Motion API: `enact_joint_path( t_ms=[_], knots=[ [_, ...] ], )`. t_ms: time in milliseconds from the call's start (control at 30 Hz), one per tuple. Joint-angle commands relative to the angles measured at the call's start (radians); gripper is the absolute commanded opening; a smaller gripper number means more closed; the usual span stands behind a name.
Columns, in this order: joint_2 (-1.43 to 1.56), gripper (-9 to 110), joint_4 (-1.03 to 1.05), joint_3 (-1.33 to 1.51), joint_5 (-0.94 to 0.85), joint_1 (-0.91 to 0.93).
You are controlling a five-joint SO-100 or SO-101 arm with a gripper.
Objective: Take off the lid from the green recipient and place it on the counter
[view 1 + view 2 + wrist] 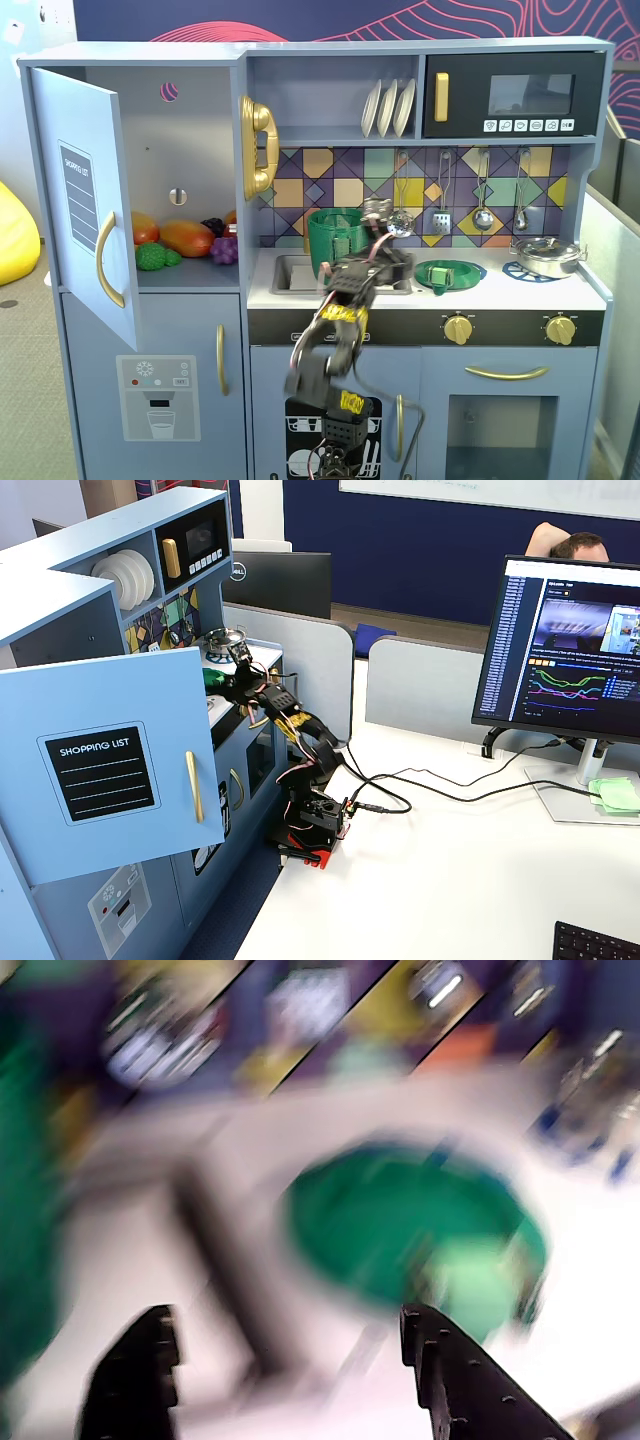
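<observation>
Lying flat on the pale surface (520, 290), knob side up, the lid (447, 272) sits right of the sink (292, 272) in a fixed view, well apart from the green recipient (335, 238), which stands upright and uncovered in the sink. The silver pot (548, 256) rests further right of the sink. The gripper (285, 1345) hovers near the lid, jaws spread wide and holding nothing; the wrist view is heavily blurred.
</observation>
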Motion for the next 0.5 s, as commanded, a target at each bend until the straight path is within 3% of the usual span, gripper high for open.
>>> enact_joint_path(
  t_ms=[0,100,267,467],
  knots=[
    [0.252,7,0.351,0.106,-0.040,-0.114],
    [0.348,2,0.469,0.295,-0.040,-0.187],
    [0.448,0,0.463,0.643,0.049,-0.281],
    [0.577,0,0.597,0.848,0.127,-0.330]
  ],
)
